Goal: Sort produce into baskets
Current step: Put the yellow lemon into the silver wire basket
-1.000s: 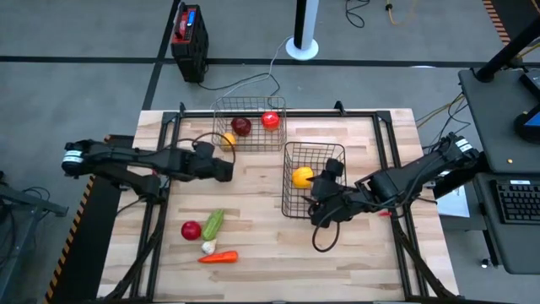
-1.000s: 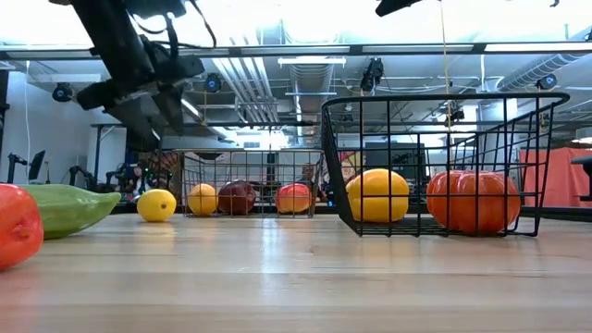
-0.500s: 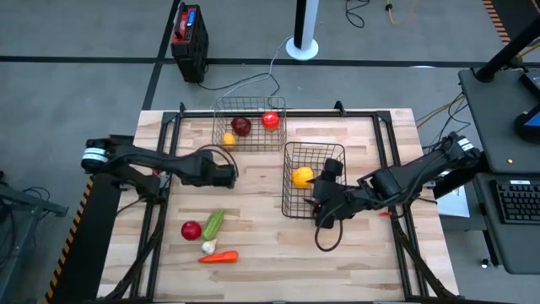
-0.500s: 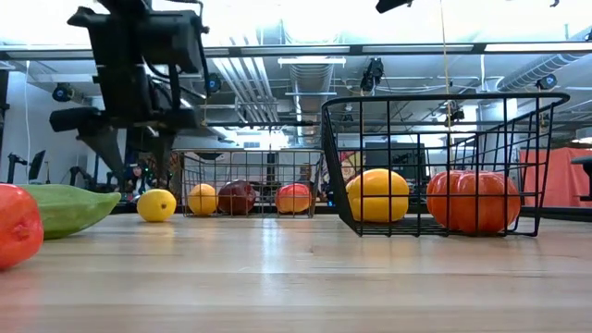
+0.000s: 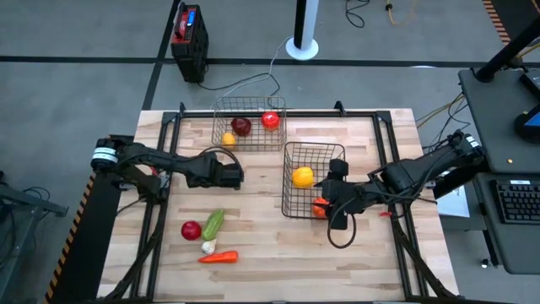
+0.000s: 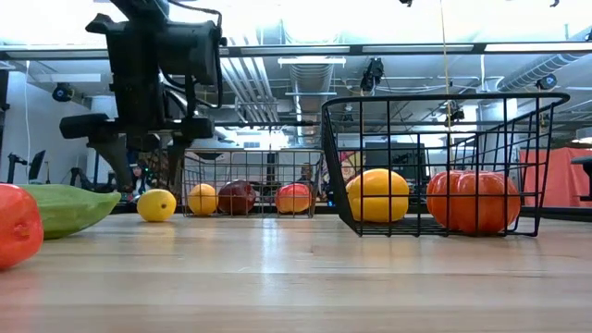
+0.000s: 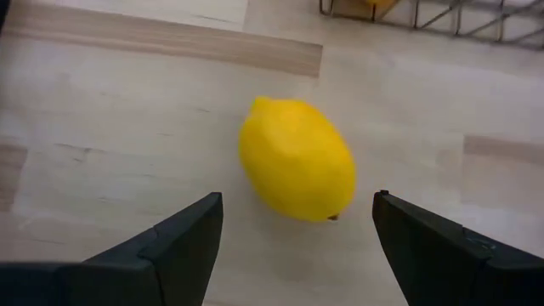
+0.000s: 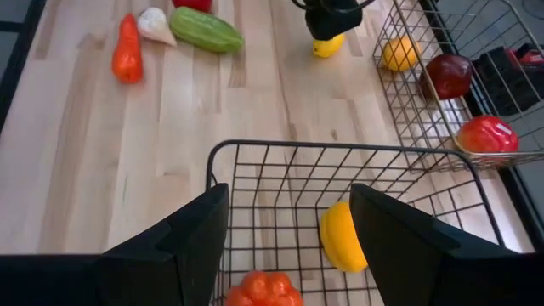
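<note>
A yellow lemon [image 7: 296, 160] lies on the table, between the two baskets and left of them. My left gripper [image 7: 296, 204] is open above it, one finger on each side, touching nothing; it also shows in the high view [image 5: 234, 176] and the low view [image 6: 145, 166]. My right gripper [image 8: 285, 204] is open and empty over the near basket [image 5: 291, 152], which holds a yellow pepper [image 5: 302, 176] and an orange-red ribbed piece [image 5: 320, 208]. The far basket [image 5: 253, 103] holds a dark red, a red and an orange round piece.
At the near left lie a red round piece [image 5: 191, 230], a green cucumber [image 5: 213, 223], a white garlic [image 5: 208, 247] and an orange carrot [image 5: 218, 257]. A red-and-black box [image 5: 188, 34] stands on the floor beyond the table. Bare wood lies at the near right.
My left gripper has come down and now stands over the lemon. My right gripper has drawn back a little toward the table's right edge, uncovering the orange-red piece in the near basket.
</note>
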